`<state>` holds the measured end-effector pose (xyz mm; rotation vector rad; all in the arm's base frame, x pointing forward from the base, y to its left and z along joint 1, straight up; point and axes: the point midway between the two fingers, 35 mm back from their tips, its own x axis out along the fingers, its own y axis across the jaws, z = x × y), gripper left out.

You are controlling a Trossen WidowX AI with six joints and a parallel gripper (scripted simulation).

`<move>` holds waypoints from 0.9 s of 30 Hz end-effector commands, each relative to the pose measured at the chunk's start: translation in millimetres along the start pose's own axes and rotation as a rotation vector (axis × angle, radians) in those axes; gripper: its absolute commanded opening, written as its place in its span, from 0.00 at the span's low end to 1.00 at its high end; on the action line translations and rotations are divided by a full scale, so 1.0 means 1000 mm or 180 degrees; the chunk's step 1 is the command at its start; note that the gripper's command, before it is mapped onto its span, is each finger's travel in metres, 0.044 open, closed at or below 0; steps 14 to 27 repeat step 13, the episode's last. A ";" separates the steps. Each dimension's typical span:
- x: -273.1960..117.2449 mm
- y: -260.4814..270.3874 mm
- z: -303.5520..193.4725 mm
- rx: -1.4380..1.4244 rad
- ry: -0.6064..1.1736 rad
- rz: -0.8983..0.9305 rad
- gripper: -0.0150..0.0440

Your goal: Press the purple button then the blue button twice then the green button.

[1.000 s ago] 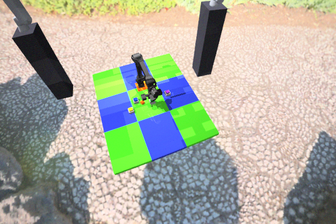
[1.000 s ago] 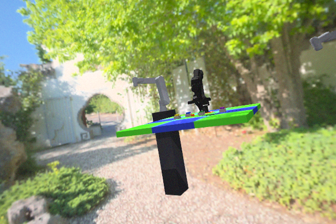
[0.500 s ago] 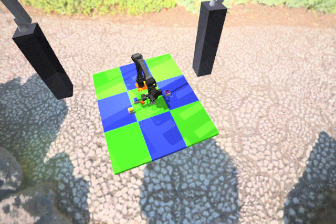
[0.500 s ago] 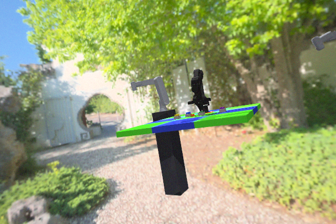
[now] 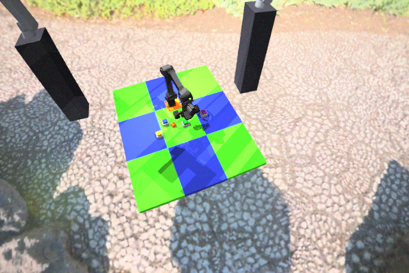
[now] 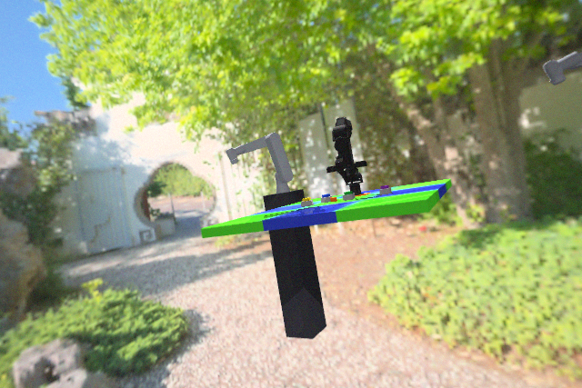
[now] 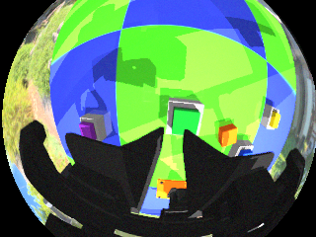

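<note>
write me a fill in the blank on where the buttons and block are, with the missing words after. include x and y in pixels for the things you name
In the wrist view, the orange block (image 5: 172,124) (image 6: 333,199) (image 7: 227,134) lies between the yellow button (image 5: 159,134) (image 6: 306,199) (image 7: 275,119) and the ____ button.
The purple button (image 5: 204,113) (image 6: 384,187) (image 7: 87,129) sits on a tile coloured ____.
The claw (image 7: 174,132) is holding ____.

Missing words: green; blue; nothing
</note>
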<state>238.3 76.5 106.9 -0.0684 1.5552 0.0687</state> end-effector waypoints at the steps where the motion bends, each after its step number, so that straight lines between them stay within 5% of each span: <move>1: -0.021 0.048 0.010 -0.0043 -0.0027 0.0024 0.56; 10: -0.057 0.149 -0.005 -0.0043 -0.0022 0.0052 0.93; 27: -0.057 0.149 -0.005 -0.0043 -0.0022 0.0052 0.93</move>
